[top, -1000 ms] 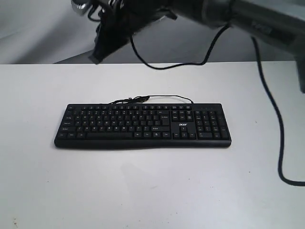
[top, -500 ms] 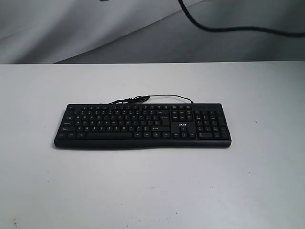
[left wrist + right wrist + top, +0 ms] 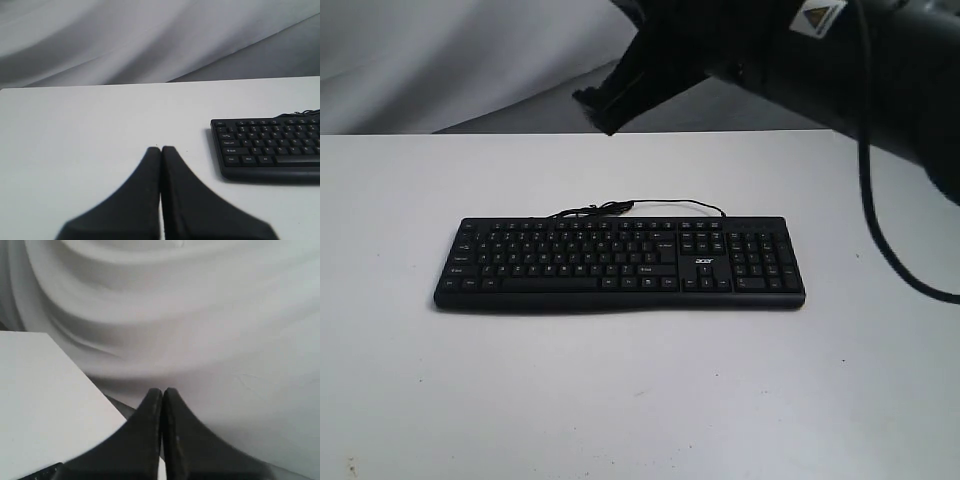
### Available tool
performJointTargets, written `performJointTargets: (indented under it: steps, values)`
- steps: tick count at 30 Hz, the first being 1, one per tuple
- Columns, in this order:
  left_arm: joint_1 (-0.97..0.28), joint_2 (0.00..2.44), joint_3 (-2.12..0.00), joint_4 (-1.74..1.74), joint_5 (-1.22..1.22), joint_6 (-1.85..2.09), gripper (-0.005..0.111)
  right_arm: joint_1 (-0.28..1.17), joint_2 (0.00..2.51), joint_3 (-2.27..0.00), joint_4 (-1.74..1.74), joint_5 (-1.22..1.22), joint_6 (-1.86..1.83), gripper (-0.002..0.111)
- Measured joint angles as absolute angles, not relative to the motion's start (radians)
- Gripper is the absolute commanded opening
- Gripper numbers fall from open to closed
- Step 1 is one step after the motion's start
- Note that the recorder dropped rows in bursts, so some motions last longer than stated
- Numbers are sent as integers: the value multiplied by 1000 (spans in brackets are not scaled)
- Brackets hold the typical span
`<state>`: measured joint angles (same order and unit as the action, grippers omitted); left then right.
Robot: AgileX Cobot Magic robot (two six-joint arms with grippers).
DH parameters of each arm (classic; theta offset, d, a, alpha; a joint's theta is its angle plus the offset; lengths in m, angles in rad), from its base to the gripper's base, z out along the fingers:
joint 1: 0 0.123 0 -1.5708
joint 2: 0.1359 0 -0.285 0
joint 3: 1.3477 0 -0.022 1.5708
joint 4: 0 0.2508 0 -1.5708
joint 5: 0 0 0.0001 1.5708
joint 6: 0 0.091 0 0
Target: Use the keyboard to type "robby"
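Observation:
The black keyboard (image 3: 620, 262) with its white acer logo lies flat in the middle of the white table (image 3: 640, 390), its thin cable (image 3: 650, 205) looped behind it. My right gripper (image 3: 598, 110) is shut and empty, hanging high on the near side of the keyboard and the table's far edge. In the right wrist view its pressed fingertips (image 3: 161, 391) point at the grey cloth. My left gripper (image 3: 161, 148) is shut on nothing, low over bare table to the left of the keyboard's end (image 3: 265, 147). The left gripper does not show in the exterior view.
A grey cloth backdrop (image 3: 450, 60) hangs behind the table. The right arm's thick black body (image 3: 840, 70) fills the upper right, and a black cable (image 3: 900, 260) drops from it to the table's right side.
The right arm swung almost out of the exterior view half a second ago and is back now, larger and further right along the top. The keyboard has not moved.

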<state>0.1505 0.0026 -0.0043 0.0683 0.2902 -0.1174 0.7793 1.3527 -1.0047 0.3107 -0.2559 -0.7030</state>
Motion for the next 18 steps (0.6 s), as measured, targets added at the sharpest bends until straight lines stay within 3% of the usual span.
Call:
performJointTargets:
  steps: [7,18]
  values:
    - [150,3,-4,68,290,-117,1,725,1287,-1002,568,-230,-592,0]
    - [150,3,-4,68,290,-117,1,518,1201,-994,585,25,-521,0]
